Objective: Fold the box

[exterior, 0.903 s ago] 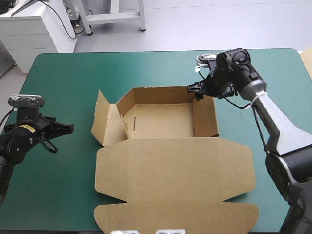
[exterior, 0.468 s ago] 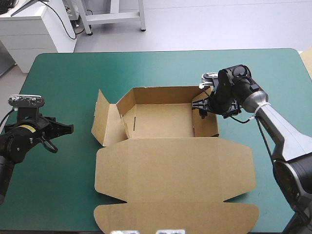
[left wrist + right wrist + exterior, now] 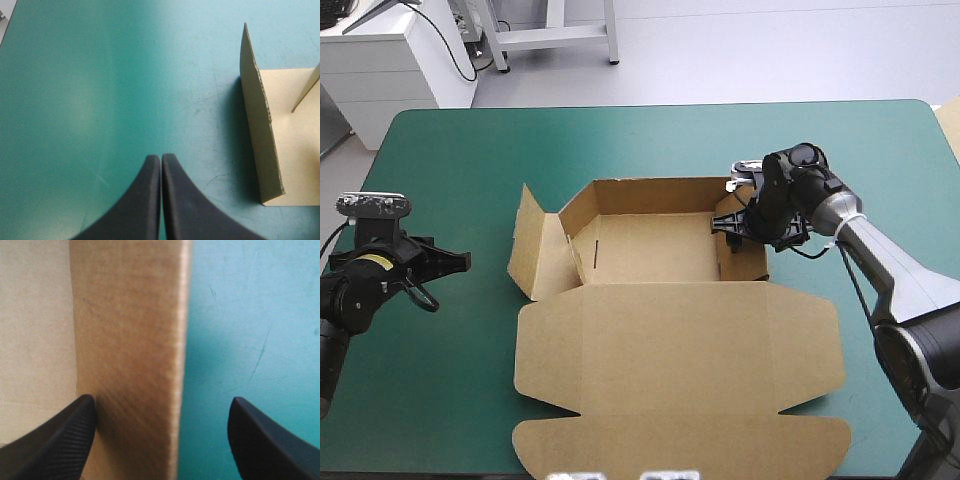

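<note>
The brown box [image 3: 655,250] stands mid-table as an open tray with raised walls. Its lid [image 3: 680,375] lies flat toward the near edge, and a side flap [image 3: 528,240] leans outward on its left. My right gripper [image 3: 732,222] is open and straddles the tray's right wall [image 3: 132,355], one finger inside the tray and the other outside over the teal-green cover. My left gripper [image 3: 455,263] is shut with nothing in it, held well above the cover to the left of the box. The left flap's edge [image 3: 260,125] stands ahead of it, off to one side.
The teal-green cover [image 3: 450,160] lies bare around the box to the left, far side and right. A white cabinet [image 3: 390,55] stands beyond the table's far left corner.
My right gripper has come down from the tray's far right corner toward the near side, onto the right wall. The left arm has not moved.
</note>
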### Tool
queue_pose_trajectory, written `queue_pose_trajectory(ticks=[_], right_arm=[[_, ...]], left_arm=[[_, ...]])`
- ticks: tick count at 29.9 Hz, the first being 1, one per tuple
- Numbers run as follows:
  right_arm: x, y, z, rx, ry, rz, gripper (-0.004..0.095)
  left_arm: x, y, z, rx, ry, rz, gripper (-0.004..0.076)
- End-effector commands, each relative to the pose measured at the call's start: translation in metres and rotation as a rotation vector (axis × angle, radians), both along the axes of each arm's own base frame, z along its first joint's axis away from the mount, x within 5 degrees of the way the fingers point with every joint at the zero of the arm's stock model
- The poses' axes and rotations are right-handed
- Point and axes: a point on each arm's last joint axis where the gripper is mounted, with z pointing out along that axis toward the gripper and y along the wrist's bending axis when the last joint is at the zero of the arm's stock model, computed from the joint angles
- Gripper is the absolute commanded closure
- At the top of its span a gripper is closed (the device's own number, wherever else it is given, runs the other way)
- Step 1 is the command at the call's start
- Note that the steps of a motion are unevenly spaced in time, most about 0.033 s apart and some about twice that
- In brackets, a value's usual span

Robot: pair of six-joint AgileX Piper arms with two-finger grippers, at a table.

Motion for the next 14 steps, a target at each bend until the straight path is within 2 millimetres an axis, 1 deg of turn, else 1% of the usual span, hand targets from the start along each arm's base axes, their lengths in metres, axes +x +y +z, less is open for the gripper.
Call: queue_pose_trajectory(ticks=[1, 3, 7, 8, 9, 11, 12, 14], right_arm=[[-0.001, 0.0, 0.015, 0.011, -0.047, 0.017, 0.0237], [0.001, 0.001, 0.01, 0.005, -0.032, 0.026, 0.0237], [0.005, 0.002, -0.002, -0.011, 0.0, 0.048, 0.0244], [0.006, 0.002, -0.003, -0.013, 0.003, 0.052, 0.026], [0.006, 0.002, -0.003, -0.016, 0.004, 0.055, 0.0301], [0.007, 0.002, -0.001, -0.015, -0.011, 0.059, 0.0448], [0.007, 0.002, 0.003, -0.016, -0.021, 0.074, 0.0569], [0.007, 0.002, 0.012, -0.01, -0.056, 0.091, 0.085]], left_arm=[[0.001, 0.0, 0.014, -0.018, -0.092, 0.011, 0.0731], [0.001, 0.0, 0.014, -0.007, -0.079, 0.01, 0.0731], [0.001, -0.001, 0.014, -0.036, -0.083, 0.014, 0.0731], [0.001, -0.001, 0.014, -0.038, -0.085, 0.015, 0.0731], [0.001, -0.001, 0.015, -0.038, -0.093, 0.015, 0.0731], [0.002, -0.002, 0.015, -0.063, -0.1, 0.016, 0.0731], [0.001, -0.002, 0.014, -0.069, -0.092, 0.016, 0.0731], [0.001, -0.002, 0.014, -0.062, -0.092, 0.011, 0.0731]])
